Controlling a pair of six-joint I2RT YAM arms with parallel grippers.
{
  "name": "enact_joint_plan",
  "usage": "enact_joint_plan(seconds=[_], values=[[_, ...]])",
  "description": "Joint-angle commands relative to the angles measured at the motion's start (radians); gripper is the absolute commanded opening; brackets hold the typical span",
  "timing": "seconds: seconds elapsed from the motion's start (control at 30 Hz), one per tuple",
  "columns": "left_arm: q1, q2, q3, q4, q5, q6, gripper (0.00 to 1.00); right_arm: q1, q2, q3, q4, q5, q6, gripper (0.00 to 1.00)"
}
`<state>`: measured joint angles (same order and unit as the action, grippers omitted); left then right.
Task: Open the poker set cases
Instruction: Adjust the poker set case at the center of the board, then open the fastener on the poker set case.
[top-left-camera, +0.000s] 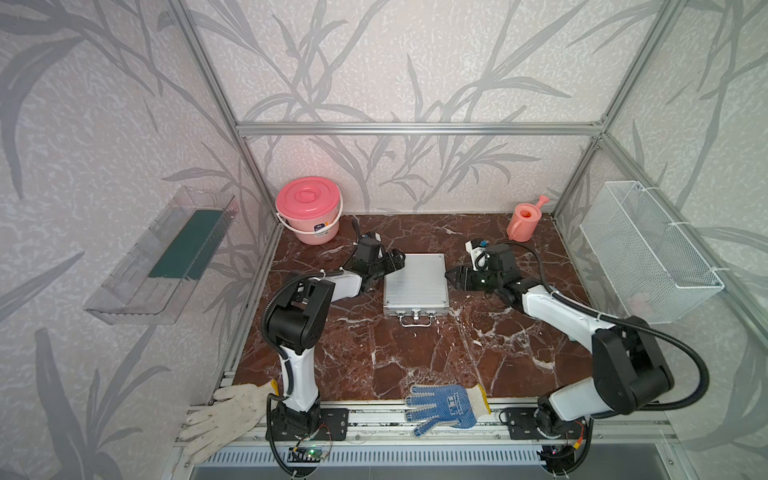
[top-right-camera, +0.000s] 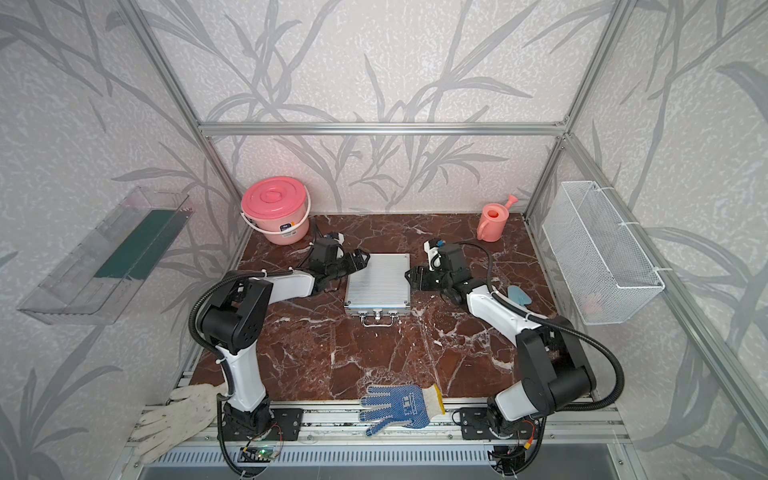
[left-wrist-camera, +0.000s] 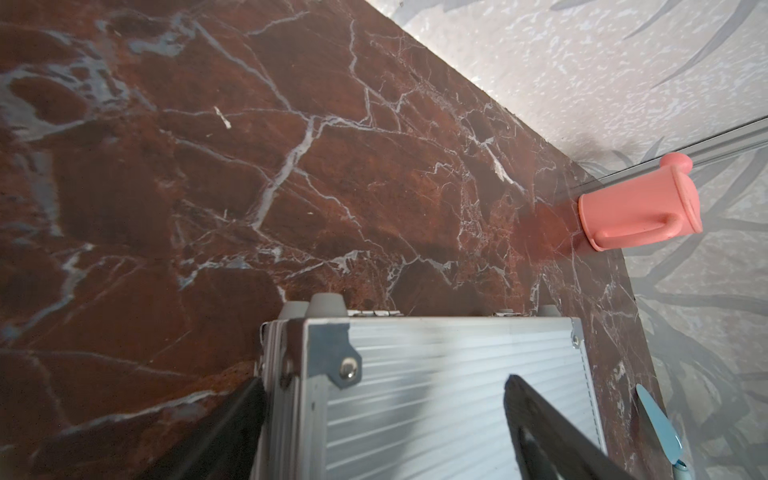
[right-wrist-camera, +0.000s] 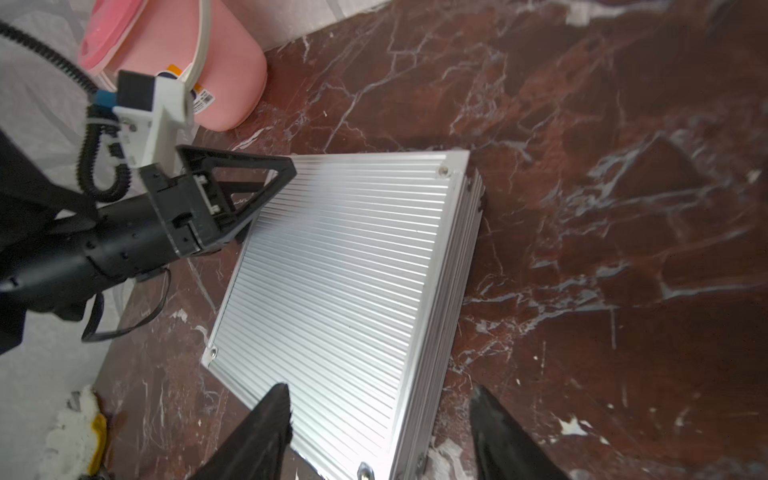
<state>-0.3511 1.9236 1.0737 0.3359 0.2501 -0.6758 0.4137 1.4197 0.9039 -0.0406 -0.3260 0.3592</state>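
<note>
One poker set case (top-left-camera: 415, 282) (top-right-camera: 378, 284), silver and ribbed, lies flat and closed mid-table with its handle (top-left-camera: 417, 322) towards the front. My left gripper (top-left-camera: 397, 259) (top-right-camera: 361, 258) is open at the case's far left corner. In the left wrist view (left-wrist-camera: 384, 382) one finger is outside the case's side wall and the other is over the lid (left-wrist-camera: 436, 395). At the right edge, my right gripper (top-left-camera: 451, 276) (top-right-camera: 411, 276) is also open. It straddles that edge in the right wrist view (right-wrist-camera: 380, 390), one finger above the lid (right-wrist-camera: 345, 270), one over the table.
A pink lidded bucket (top-left-camera: 308, 210) stands at the back left and a pink watering can (top-left-camera: 525, 220) at the back right. A blue dotted glove (top-left-camera: 446, 407) and a white glove (top-left-camera: 224, 415) lie on the front rail. A wire basket (top-left-camera: 648, 257) hangs on the right wall.
</note>
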Motion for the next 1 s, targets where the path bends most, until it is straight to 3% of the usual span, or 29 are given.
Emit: enact_joint_plan(seconds=[0.0, 0.13, 0.3, 0.63, 0.97], values=[[0.003, -0.073, -0.039, -0.041, 0.014, 0.030, 0.90, 0.114, -0.093, -0.012, -0.223, 0.010, -0.156, 0.68], [0.006, -0.131, -0.079, -0.076, 0.023, 0.045, 0.89, 0.257, -0.116, -0.084, -0.184, 0.017, -0.123, 0.67], [0.006, -0.150, -0.099, -0.096, 0.079, 0.041, 0.82, 0.317, -0.019, -0.117, -0.059, -0.019, -0.112, 0.65], [0.004, -0.144, -0.110, -0.109, 0.102, 0.047, 0.73, 0.326, 0.187, -0.112, 0.148, -0.078, -0.048, 0.61], [0.004, -0.158, -0.110, -0.135, 0.118, 0.061, 0.68, 0.329, 0.268, -0.107, 0.274, -0.038, -0.015, 0.59]])
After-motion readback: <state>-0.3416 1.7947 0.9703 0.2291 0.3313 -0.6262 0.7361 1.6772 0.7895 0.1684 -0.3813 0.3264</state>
